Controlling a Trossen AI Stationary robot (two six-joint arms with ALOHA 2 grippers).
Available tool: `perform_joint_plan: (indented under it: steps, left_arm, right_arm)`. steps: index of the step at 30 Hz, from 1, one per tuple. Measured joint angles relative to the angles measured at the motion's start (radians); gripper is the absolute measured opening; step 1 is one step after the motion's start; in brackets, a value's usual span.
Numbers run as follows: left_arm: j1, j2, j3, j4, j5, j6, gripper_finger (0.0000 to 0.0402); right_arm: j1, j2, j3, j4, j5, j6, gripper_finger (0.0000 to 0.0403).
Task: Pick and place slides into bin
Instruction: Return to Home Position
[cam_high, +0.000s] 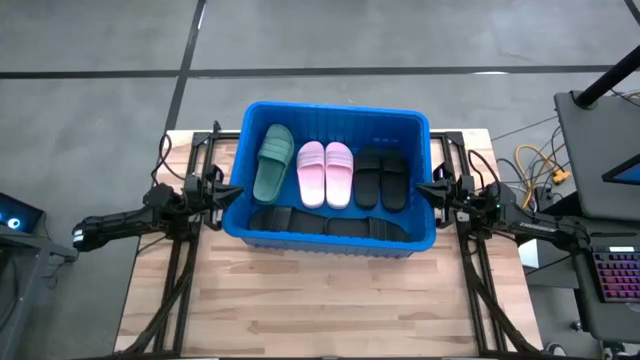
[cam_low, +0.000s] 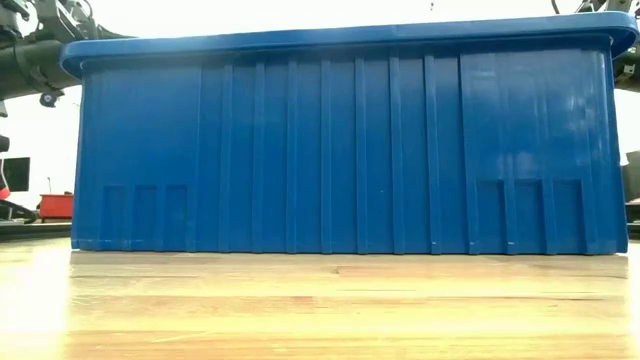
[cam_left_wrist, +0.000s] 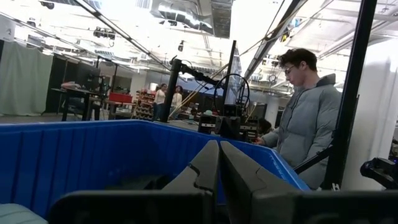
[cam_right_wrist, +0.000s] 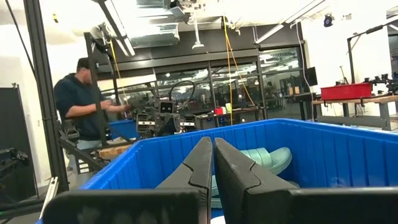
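Observation:
The blue bin (cam_high: 420, 125) stands on the wooden table and fills the low view (cam_low: 330, 140). Inside it lie a dark green slide (cam_high: 273, 162), two pink slides (cam_high: 325, 173) and black slides (cam_high: 382, 178) side by side, with more black slides (cam_high: 325, 224) along the near wall. My left gripper (cam_high: 232, 189) is shut at the bin's left rim, its fingers (cam_left_wrist: 208, 165) meeting and empty. My right gripper (cam_high: 422, 188) is shut at the bin's right rim, fingers (cam_right_wrist: 204, 158) together and empty. From the right wrist view a green slide (cam_right_wrist: 268, 158) shows inside the bin.
Bare wooden table (cam_high: 320, 310) lies in front of the bin. A keyboard and equipment (cam_high: 610, 270) stand off the table's right side. A person in a grey jacket (cam_left_wrist: 308, 118) and a person in a dark top (cam_right_wrist: 84, 99) stand in the room beyond.

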Motion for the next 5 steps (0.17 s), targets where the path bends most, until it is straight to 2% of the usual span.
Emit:
perform_joint_plan:
  steps: [5]
  left_arm:
    - [0.0,0.001,0.0,0.0,0.0,0.0,0.0]
  right_arm:
    - [0.0,0.0,0.0,0.0,0.0,0.0,0.0009]
